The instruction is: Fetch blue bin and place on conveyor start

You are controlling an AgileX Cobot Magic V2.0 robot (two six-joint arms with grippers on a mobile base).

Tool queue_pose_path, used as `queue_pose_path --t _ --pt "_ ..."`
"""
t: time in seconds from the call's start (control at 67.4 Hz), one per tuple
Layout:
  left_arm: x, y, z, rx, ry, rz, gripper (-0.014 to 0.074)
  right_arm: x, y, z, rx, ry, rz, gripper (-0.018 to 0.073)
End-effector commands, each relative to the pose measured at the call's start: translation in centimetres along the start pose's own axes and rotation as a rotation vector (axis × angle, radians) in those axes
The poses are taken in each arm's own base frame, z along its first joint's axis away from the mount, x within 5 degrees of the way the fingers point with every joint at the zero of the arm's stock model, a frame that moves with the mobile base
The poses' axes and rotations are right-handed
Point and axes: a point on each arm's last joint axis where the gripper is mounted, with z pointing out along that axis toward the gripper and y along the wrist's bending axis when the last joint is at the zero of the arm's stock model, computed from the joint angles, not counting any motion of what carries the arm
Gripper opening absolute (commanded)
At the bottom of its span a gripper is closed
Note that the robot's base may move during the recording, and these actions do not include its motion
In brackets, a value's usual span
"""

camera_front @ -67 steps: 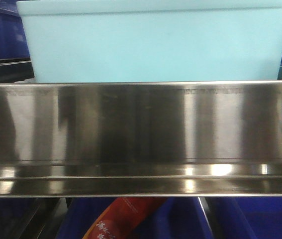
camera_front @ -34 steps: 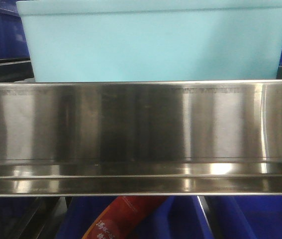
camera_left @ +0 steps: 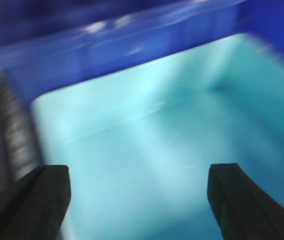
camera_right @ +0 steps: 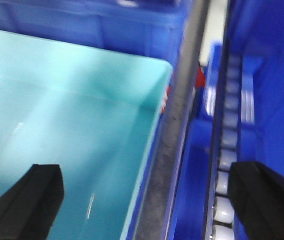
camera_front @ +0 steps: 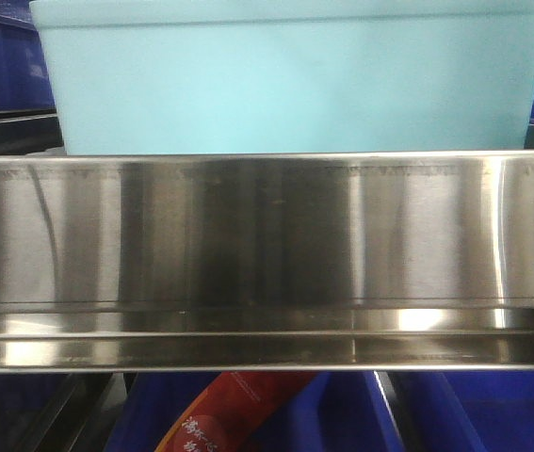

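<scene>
The blue bin [camera_front: 290, 80], a pale aqua tub, stands on the steel shelf in the front view, its lower part hidden behind the shelf lip. In the left wrist view my left gripper [camera_left: 139, 200] hangs open over the bin's empty inside [camera_left: 152, 150], both dark fingers wide apart; the picture is blurred. My right gripper [camera_right: 149, 200] is open too, straddling the bin's right rim [camera_right: 147, 165]: one finger is over the bin's inside [camera_right: 56, 125], the other over a row of white rollers. The conveyor start is out of view.
A shiny stainless-steel shelf lip [camera_front: 267, 254] fills the middle of the front view. Dark blue bins [camera_front: 3, 66] flank the aqua tub and sit below it [camera_front: 493, 414]. A red packet [camera_front: 234, 410] lies in a lower bin. White rollers [camera_right: 226, 165] and a grey rail [camera_right: 174, 135] run beside the tub.
The front view has hardly changed; only the reflections on the steel lip have shifted, and the aqua tub stands where it was.
</scene>
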Motion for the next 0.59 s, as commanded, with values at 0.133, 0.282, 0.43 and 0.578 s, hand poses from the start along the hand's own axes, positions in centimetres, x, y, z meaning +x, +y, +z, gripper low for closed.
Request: queue_pose_path --t 0.133,0.282,0.43,0.578 --pt "-0.6 0.8 4.4 -0.075 0.184 -0.097 0.0465 -0.6 -0.7 5.1 0.047 0.116 0.064 0.0569" --pt "-0.1 2.0 6.7 -0.090 0.242 -0.137 0.0465 -0.4 -0.8 8.3 0.045 0.166 0.068 0.0569" --pt "0.3 3.3 8.2 -0.121 0.276 -0.153 0.0465 -0.5 -0.4 10.3 0.032 0.158 0.059 0.0569" --pt "0.9 3.7 9.9 -0.095 0.322 -0.162 0.0465 -0.3 -0.4 12.0 0.033 0.181 0.059 0.0569"
